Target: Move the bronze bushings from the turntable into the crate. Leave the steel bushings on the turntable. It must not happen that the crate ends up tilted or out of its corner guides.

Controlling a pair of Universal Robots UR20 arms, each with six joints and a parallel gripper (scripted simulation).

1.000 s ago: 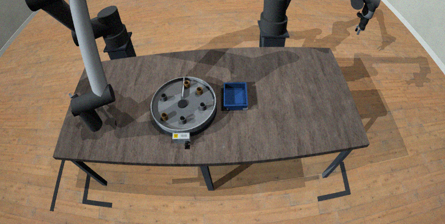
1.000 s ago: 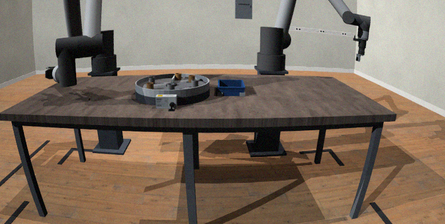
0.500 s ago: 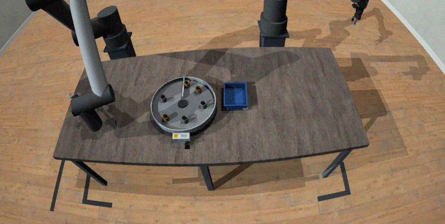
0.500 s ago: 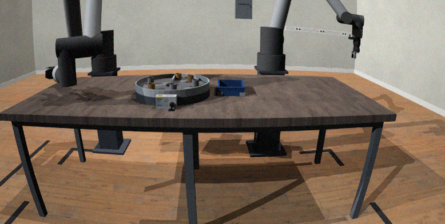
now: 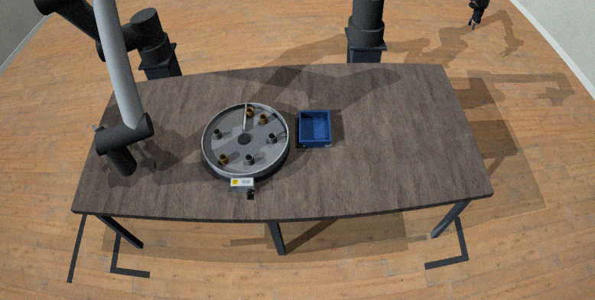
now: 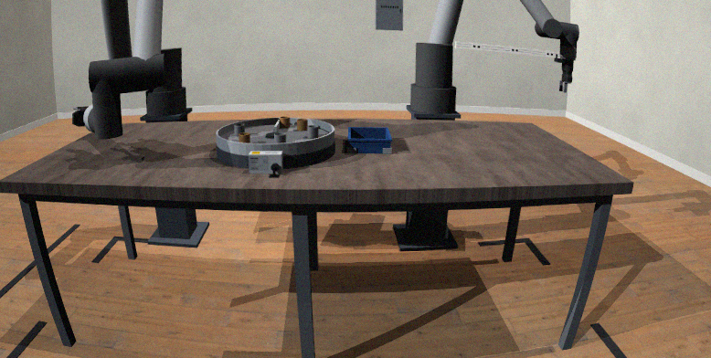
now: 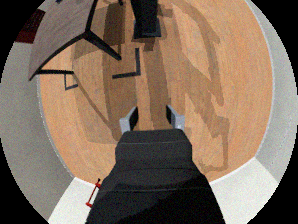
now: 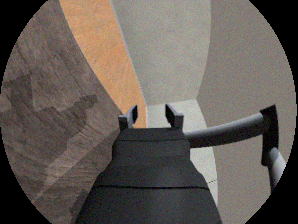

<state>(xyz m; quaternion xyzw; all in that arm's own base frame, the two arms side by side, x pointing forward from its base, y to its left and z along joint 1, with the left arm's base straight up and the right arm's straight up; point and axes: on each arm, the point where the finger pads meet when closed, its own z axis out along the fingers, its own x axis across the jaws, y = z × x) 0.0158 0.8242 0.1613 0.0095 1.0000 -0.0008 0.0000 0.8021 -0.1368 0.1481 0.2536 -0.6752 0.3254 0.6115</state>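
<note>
The turntable (image 5: 229, 122) (image 6: 311, 147) carries three bronze bushings, two at its back (image 5: 249, 111) (image 5: 263, 119) and one at its front left (image 5: 223, 158) (image 6: 244, 137). Three steel bushings (image 5: 216, 133) (image 5: 271, 138) (image 5: 248, 159) stand among them. The blue crate (image 5: 315, 143) (image 6: 369, 146) stands level and empty right of the turntable; its corner guides are too small to judge fully. My left gripper (image 5: 472, 24) (image 6: 562, 88) (image 7: 152, 111) is open and empty, beyond the table's back right. My right gripper (image 8: 151, 110) is open and empty at the table's left end, partly hidden in the top and exterior views.
A pale bar (image 5: 244, 119) runs from the turntable's back rim toward its dark hub (image 5: 244, 138). A small grey box (image 5: 242, 185) (image 6: 265, 163) with a black knob stands at the turntable's front. The right arm's wrist (image 5: 121, 161) (image 6: 107, 111) hangs over the left of the table (image 5: 395, 151).
</note>
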